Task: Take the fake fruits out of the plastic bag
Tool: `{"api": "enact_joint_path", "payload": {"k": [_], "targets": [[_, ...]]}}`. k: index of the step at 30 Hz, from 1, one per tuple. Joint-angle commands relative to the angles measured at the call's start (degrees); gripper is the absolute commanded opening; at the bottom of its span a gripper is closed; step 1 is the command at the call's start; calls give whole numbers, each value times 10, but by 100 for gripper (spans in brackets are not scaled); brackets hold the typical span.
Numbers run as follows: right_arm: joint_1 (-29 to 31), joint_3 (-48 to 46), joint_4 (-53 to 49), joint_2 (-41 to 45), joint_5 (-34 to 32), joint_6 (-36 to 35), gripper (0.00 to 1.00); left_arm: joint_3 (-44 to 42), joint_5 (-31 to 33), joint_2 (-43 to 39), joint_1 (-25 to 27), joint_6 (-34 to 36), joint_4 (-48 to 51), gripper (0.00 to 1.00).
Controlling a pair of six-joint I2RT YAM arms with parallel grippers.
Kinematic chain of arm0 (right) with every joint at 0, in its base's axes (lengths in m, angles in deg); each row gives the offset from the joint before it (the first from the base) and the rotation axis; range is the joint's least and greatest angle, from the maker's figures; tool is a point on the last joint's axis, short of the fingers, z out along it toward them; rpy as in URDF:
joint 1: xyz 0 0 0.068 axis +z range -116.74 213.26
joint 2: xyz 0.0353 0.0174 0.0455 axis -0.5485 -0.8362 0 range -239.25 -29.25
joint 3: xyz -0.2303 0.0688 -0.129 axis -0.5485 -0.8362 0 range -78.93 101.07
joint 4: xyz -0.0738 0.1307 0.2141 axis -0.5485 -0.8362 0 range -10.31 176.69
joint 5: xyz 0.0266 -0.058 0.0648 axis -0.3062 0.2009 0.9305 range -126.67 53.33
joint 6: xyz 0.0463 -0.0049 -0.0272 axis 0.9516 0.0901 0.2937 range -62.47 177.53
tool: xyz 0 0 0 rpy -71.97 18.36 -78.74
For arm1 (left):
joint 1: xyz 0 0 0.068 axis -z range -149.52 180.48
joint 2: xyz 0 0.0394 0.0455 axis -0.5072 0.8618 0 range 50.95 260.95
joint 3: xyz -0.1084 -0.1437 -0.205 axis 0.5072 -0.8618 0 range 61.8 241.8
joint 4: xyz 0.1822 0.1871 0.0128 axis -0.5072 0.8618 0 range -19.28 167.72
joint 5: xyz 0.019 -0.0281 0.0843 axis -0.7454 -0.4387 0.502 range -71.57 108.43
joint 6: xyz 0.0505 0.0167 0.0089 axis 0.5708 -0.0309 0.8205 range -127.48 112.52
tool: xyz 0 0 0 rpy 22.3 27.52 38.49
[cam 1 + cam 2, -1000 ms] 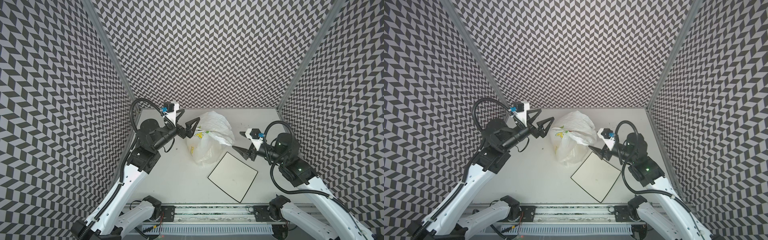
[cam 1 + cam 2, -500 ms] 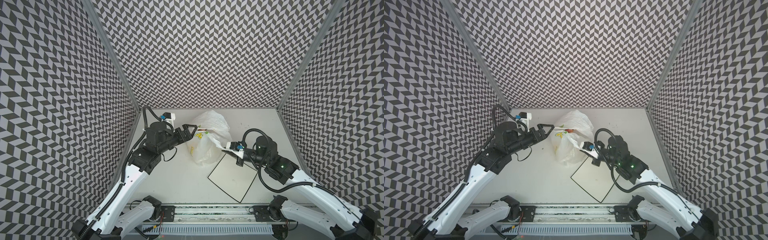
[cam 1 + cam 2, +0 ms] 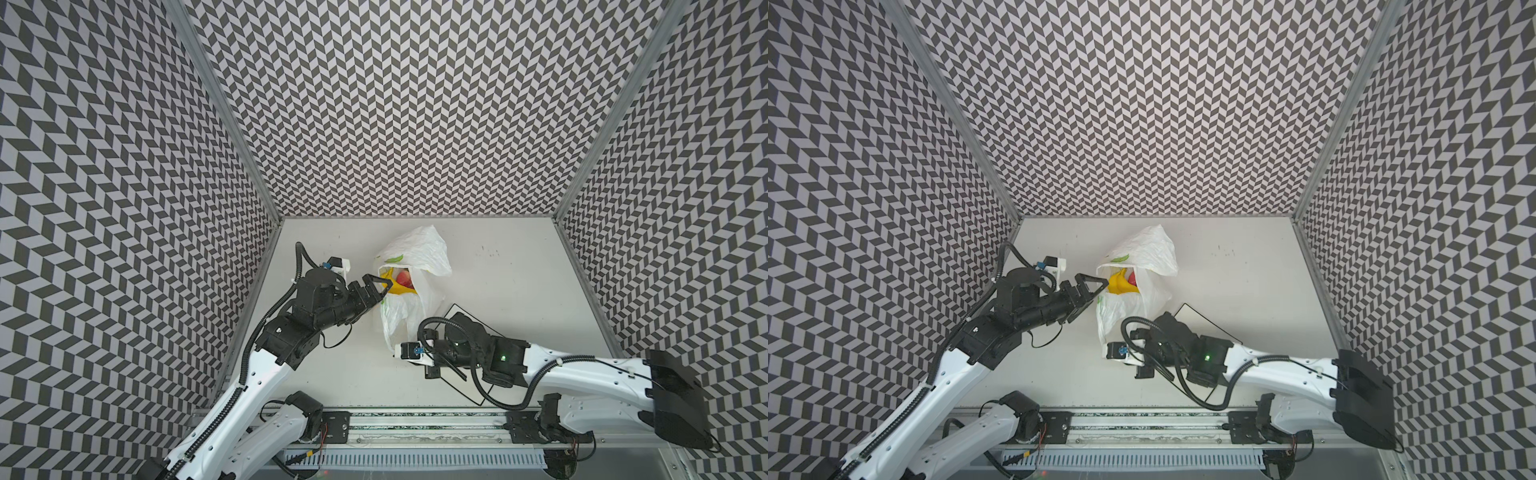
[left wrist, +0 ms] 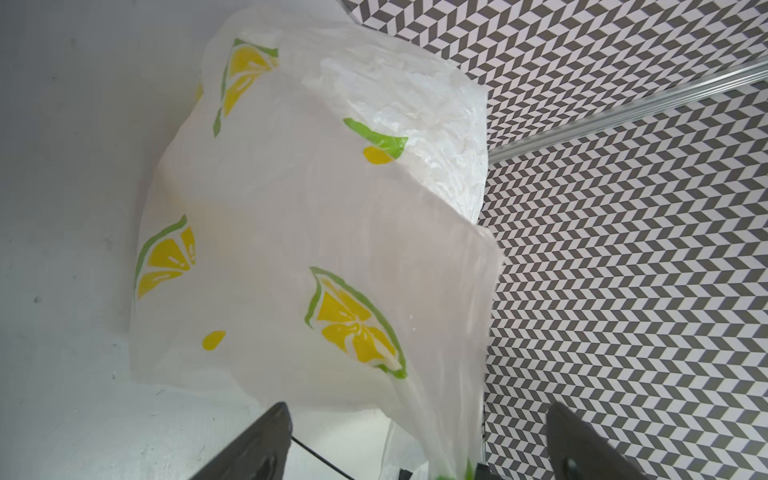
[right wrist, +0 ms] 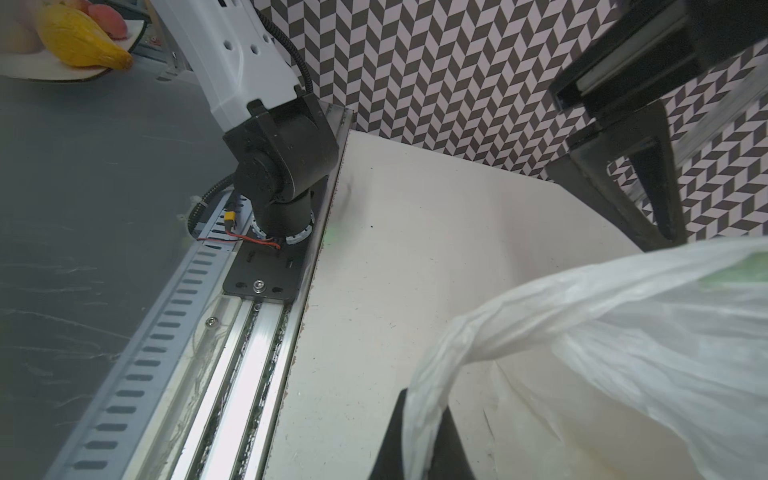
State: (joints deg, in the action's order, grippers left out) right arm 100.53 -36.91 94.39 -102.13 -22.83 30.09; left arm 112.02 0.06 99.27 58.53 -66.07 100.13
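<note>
1. As it lies mid-table, the bag (image 3: 415,257) stretches far to near, its long axis along that line and its mouth gaping to the left.
2. Bananas (image 3: 395,286) and a red fruit (image 3: 404,277) show inside the mouth, at the bag's far half.
3. Left gripper (image 3: 387,291): jaws spread wide at the mouth's left edge, with bag film between them, unclamped.
4. Right gripper (image 5: 419,440): jaws pinched tight on the bag's twisted near end.
5. Markings: yellow-green lemon slices (image 4: 353,328) printed on the film.
</note>
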Motion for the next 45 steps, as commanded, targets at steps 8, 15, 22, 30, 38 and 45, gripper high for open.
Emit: {"api": "enact_joint_path", "payload": {"k": [8, 15, 22, 30, 38, 45], "targets": [[12, 49, 85, -27, -59, 29, 12, -10, -3, 33, 4, 61, 1, 57], [-33, 106, -80, 62, -13, 115, 52, 15, 13, 69, 2, 126, -16, 2], [-206, 93, -181, 229, -166, 312, 86, 30, 29, 79, 1, 202, -37, 0], [-235, 114, -197, 80, -149, 325, 90, 30, 4, 80, 0, 228, -32, 0], [-242, 117, -56, -48, -145, 346, 91, 31, 19, 61, -1, 230, -17, 0], [-243, 134, 19, -102, -176, 322, 77, 35, 39, 51, -1, 232, 6, 0]]}}
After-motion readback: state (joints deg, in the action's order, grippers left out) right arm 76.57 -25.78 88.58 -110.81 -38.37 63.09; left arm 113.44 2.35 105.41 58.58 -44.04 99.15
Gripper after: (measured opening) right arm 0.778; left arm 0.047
